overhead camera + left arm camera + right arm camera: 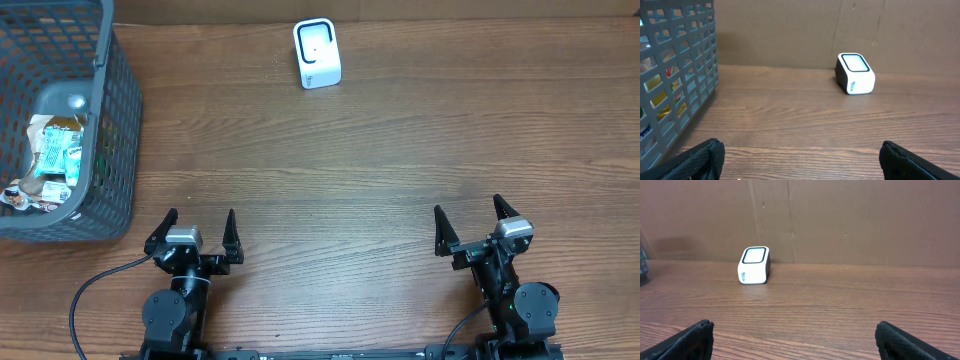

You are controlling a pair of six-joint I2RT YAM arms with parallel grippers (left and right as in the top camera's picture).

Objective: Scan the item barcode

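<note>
With left gripper [202,215] and right gripper [468,205] both wide and empty, the left should drop squarely into the basket [115,130], upper left.

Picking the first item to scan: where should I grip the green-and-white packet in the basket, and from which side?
Come straight down with the open left gripper: the mesh walls of the basket block every side approach. Pinch the green-and-white packet across its crumpled upper edge, probably the easiest fold to catch.
</note>
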